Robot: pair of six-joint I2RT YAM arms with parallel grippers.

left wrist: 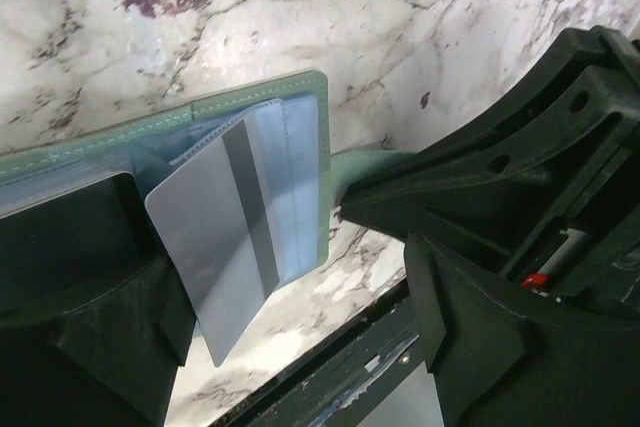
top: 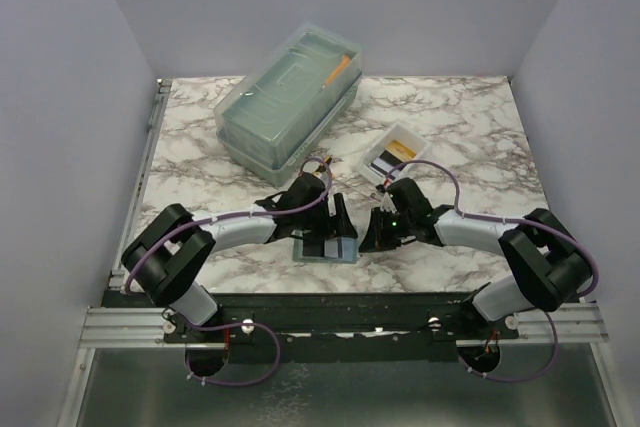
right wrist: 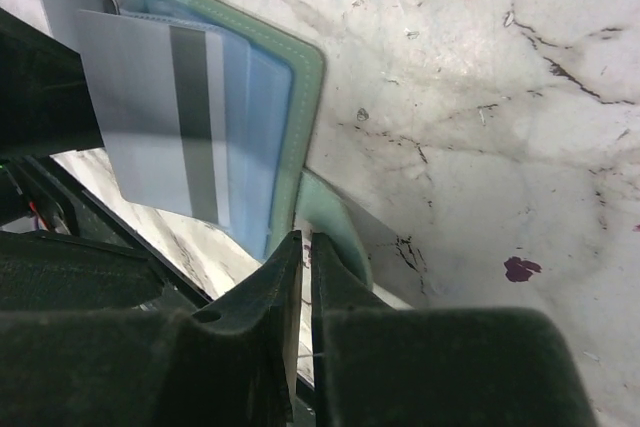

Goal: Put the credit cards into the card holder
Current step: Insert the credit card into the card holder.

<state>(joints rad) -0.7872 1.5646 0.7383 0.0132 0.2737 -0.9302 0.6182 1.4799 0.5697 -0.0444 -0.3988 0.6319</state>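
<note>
The grey-green card holder lies open near the table's front edge, its clear pockets facing up. A grey card with a dark stripe sticks partway out of a pocket; it also shows in the right wrist view. My left gripper is over the holder, jaws wide open, one finger beside the card. My right gripper is shut on the holder's green edge flap. More cards, one gold and one black, lie in the tray.
A small white tray stands behind the right gripper. A large translucent lidded box with a yellow-handled tool on it stands at the back left. The table's front rail is close below the holder.
</note>
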